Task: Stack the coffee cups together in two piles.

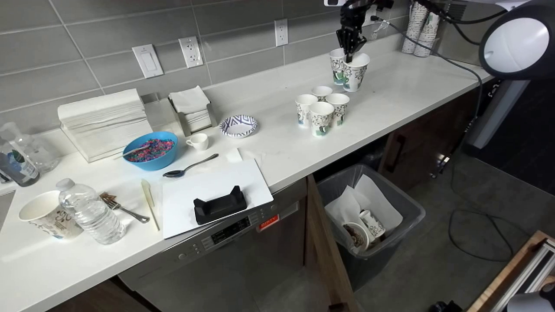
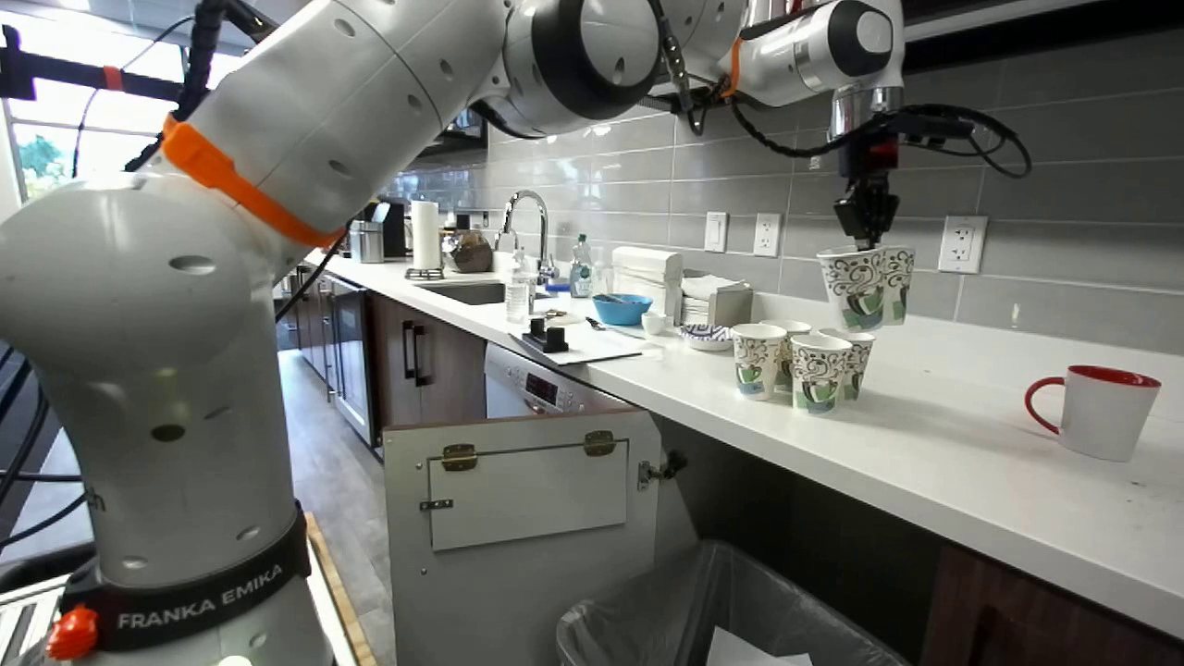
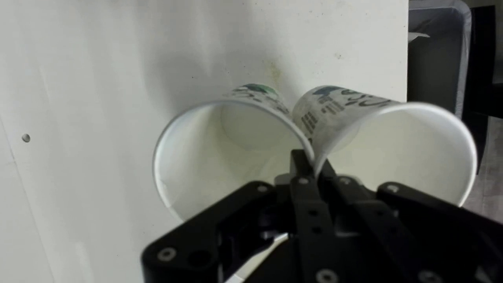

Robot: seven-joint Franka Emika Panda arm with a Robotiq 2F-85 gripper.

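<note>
My gripper (image 3: 314,167) is shut on the touching rims of two white paper cups, with one finger inside each cup. The held cups show in the wrist view as a left cup (image 3: 232,129) and a right cup (image 3: 397,153). In an exterior view the gripper (image 2: 867,242) holds both cups (image 2: 853,289) side by side, not nested, upright and above the counter. The gripper also shows in an exterior view (image 1: 348,57). Several more cups with green logos (image 1: 321,120) stand upright in a close cluster below the held pair, also seen in an exterior view (image 2: 818,377).
A white mug with a red inside (image 2: 1110,416) stands on the counter (image 2: 962,444). A patterned bowl (image 1: 238,126) and small white cup (image 1: 198,141) stand beyond the cluster. Tall cup stacks (image 1: 416,28) stand at the wall. A trash bin (image 1: 414,216) sits below the counter edge.
</note>
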